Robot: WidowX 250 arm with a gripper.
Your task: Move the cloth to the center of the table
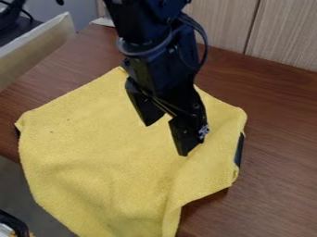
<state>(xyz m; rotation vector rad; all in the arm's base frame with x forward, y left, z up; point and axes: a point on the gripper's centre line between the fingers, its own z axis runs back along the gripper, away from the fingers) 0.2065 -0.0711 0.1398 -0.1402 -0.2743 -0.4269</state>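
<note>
"Fingers (178, 136) first: spread or pressed together?"

"We mark them spread, tips pointing down, with yellow showing in the gap. Nothing pinched."

"Touching the cloth (105, 148)?"

"We can't tell. They're in front of its upper right part; contact isn't clear."

"Where do we put the cloth?"

"Laid wide over the tabletop (278, 134), left and middle of the view. Lower left part hangs past the tabletop's edge, and the bottom runs out of the view."

"Flat?"

"Mostly. We see soft creases, plus a long fold low down, right of its middle. The right side is bunched a bit, and a dark blue piece (239, 149) pokes out there, just beside the yellow. We can't say what it is."

"Arm (158, 69)?"

"Black, comes in from the top edge, covers part of the cloth's upper side. A cable (204, 39) loops along its right."

"Background, fast."

"Wood-look panels (285, 34) behind the tabletop, with a dark vertical seam. Pale board (37, 53) slanting at upper left, dark equipment (9, 18) beyond it. We also log a small white item (103, 21) by the tabletop's far edge."

"Bottom left corner?"

"Grey floor (22, 187), and a dark, curved object (14, 223), cut off by the view. We can't name it."
</note>
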